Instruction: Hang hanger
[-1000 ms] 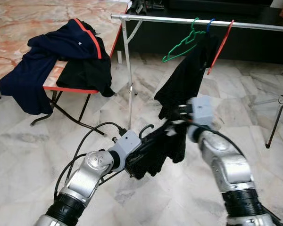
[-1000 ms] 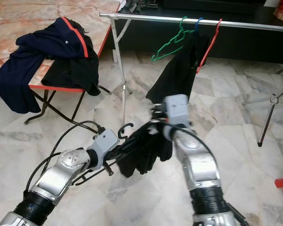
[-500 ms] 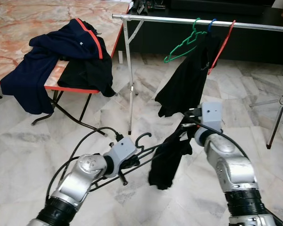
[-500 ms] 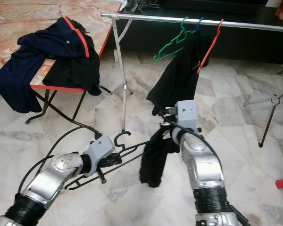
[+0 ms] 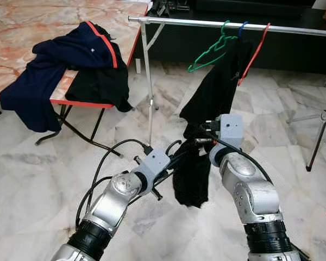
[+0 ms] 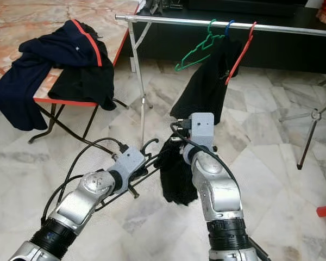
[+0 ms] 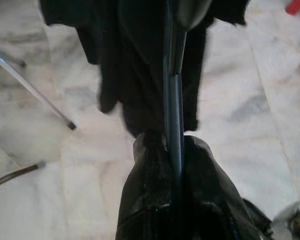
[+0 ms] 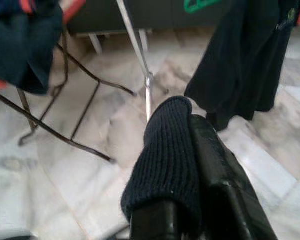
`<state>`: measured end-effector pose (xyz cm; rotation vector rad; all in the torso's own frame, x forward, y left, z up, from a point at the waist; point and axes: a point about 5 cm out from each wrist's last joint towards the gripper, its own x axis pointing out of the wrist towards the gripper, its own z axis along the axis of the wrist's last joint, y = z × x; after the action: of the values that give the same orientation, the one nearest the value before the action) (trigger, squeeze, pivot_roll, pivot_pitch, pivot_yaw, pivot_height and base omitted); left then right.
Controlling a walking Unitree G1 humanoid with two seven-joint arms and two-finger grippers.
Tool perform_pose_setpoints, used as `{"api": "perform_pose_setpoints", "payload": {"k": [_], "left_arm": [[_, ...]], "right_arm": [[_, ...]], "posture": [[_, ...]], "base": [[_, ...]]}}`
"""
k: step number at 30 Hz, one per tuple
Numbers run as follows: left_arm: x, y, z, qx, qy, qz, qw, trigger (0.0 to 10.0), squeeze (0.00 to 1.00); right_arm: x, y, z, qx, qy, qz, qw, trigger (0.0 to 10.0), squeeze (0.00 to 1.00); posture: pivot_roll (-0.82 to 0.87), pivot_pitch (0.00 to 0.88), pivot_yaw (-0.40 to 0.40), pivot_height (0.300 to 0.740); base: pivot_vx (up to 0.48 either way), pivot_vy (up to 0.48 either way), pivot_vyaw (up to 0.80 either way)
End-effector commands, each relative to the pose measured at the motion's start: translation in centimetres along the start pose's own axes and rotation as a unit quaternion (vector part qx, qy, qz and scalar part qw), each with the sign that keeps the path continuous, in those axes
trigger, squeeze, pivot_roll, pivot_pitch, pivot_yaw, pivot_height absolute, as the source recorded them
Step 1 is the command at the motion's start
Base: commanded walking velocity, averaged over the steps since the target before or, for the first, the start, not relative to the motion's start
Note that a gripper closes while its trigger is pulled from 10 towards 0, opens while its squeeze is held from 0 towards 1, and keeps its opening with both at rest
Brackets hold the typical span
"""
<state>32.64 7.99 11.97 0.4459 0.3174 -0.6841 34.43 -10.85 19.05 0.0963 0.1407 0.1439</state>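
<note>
My left gripper (image 5: 173, 161) is shut on a thin black hanger (image 5: 173, 147); in the left wrist view its bar (image 7: 173, 110) runs out from between the pinched fingers. A black knit garment (image 5: 191, 176) droops from the hanger's far end, just below my right gripper (image 5: 198, 143). That gripper is shut on the garment's top, and the knit fabric (image 8: 165, 150) wraps over one finger. Both grippers are close together at mid-height, in front of a metal clothes rail (image 5: 206, 23).
On the rail hang a green hanger (image 5: 209, 51), a blue one, a red hanger (image 5: 254, 54) and a black garment (image 5: 217, 87). A marble-top folding table (image 5: 22, 32) at the left holds navy and black clothes (image 5: 60, 60). A tripod leg (image 5: 319, 136) stands at the right.
My left gripper has held the hanger nearly in place. The garment now hangs down below my right gripper instead of bunched between the two grippers.
</note>
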Motion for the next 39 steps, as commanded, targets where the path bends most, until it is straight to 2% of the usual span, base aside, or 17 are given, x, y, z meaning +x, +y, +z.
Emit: {"api": "perform_pose_setpoints", "payload": {"k": [1, 3, 7, 13, 18, 23, 30, 32, 33, 34, 35, 39], "left_arm": [[-0.1, -0.2, -1.2, 0.011, 0.029, -0.006, 0.999, 10.0, 0.0], [-0.6, 0.7, -1.4, 0.013, 0.03, 0.015, 0.999, 10.0, 0.0], [-1.3, 1.6, -1.1, 0.009, 0.013, 0.034, 0.999, 10.0, 0.0], [-1.9, 2.3, -0.6, -0.004, -0.009, 0.038, 0.999, 10.0, 0.0], [-1.6, 1.9, 0.3, -0.012, -0.037, 0.012, 0.999, 10.0, 0.0], [-1.4, 1.3, 1.1, -0.018, -0.062, -0.009, 0.998, 10.0, 0.0], [-1.5, 0.2, 2.0, -0.025, -0.098, -0.061, 0.993, 10.0, 0.0], [-1.5, 0.1, 1.9, -0.023, -0.098, -0.064, 0.993, 10.0, 0.0], [-1.4, 0.0, 1.8, -0.021, -0.097, -0.067, 0.993, 10.0, 0.0], [-1.4, 0.0, 1.8, -0.021, -0.097, -0.067, 0.993, 10.0, 0.0], [-1.3, -0.1, 1.9, -0.021, -0.098, -0.07, 0.993, 10.0, 0.0], [-1.2, -0.3, 2.0, -0.022, -0.099, -0.076, 0.992, 10.0, 0.0]], "right_arm": [[-0.2, 0.0, 1.4, 0.005, -0.029, -0.002, 1.0, 10.0, 0.0], [0.2, -1.6, 0.4, -0.009, -0.012, -0.031, 0.999, 10.0, 0.0], [0.4, -2.7, -1.2, -0.017, 0.019, -0.047, 0.999, 10.0, 0.0], [0.3, -2.4, -1.8, -0.02, 0.035, -0.034, 0.999, 10.0, 0.0], [0.3, -1.4, -1.4, -0.017, 0.026, -0.007, 0.999, 10.0, 0.0], [0.0, 0.4, -0.3, -0.014, 0.005, 0.042, 0.999, 10.0, 0.0], [-0.4, 2.2, 0.5, -0.019, -0.008, 0.094, 0.995, 10.0, 0.0], [-0.8, 3.2, 1.0, -0.021, -0.015, 0.128, 0.992, 10.0, 0.0], [-1.4, 4.5, 1.8, -0.019, -0.024, 0.166, 0.986, 10.0, 0.0], [-1.4, 4.5, 1.8, -0.019, -0.024, 0.166, 0.986, 10.0, 0.0], [-1.8, 5.4, 2.5, -0.005, -0.033, 0.193, 0.981, 10.0, 0.0], [-2.2, 5.9, 3.0, -0.008, -0.045, 0.211, 0.976, 10.0, 0.0]], "posture": [[0.02, 0.202, -0.03, 0.74], [0.03, 0.201, -0.033, 0.74], [0.04, 0.204, -0.037, 0.74], [0.03, 0.206, -0.038, 0.74], [0.03, 0.205, -0.037, 0.74], [0.03, 0.204, -0.037, 0.74], [0.03, 0.205, -0.036, 0.74], [0.03, 0.204, -0.036, 0.74], [0.02, 0.205, -0.036, 0.74], [0.02, 0.205, -0.036, 0.74], [0.02, 0.205, -0.036, 0.74], [0.02, 0.205, -0.036, 0.74]], "base": [[0.0, 0.0, 0.0], [0.0, 0.0, 0.0], [0.0, 0.0, 0.0], [0.0, 0.0, 0.0], [0.0, 0.0, 0.0], [0.0, 0.0, 0.0], [0.0, 0.0, 0.0], [0.0, 0.0, 0.0], [0.0, 0.0, 0.0], [0.0, 0.0, 0.0], [0.0, 0.0, 0.0], [0.0, 0.0, 0.0]]}}
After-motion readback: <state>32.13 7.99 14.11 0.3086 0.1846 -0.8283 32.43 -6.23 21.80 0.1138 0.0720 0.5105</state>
